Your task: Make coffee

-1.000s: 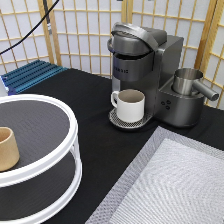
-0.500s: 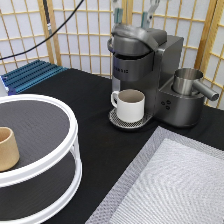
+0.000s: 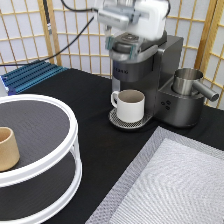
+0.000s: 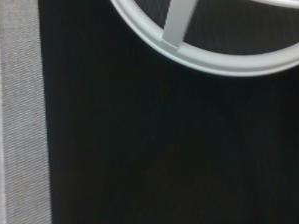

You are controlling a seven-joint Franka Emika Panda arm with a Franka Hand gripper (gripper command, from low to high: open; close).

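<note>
No coffee pod shows in either view. The gripper (image 3: 131, 35) hangs directly over the top of the coffee machine (image 3: 150, 75) at the far edge of the counter, toward the exterior view's top; blur hides its fingers, so whether they are spread or closed cannot be told, nor whether anything is held. Under the machine's spout a cream-white mug (image 3: 130, 105) stands on the round drip tray (image 3: 116, 120), handle toward the exterior view's left. Just beside the machine, toward the exterior view's right, sits a steel pitcher (image 3: 189, 82) on the machine's side platform. A grey woven mat (image 3: 170, 185) covers the counter's near right corner. At the near left edge stands a white two-tier round rack (image 3: 70, 135), with a tan handleless cup (image 3: 7, 148) on its upper tier. A blue ribbed tray (image 3: 32, 76) lies at the far left. The wrist view shows black countertop (image 4: 168, 150), part of the rack's rim and a strip of the mat.
</note>
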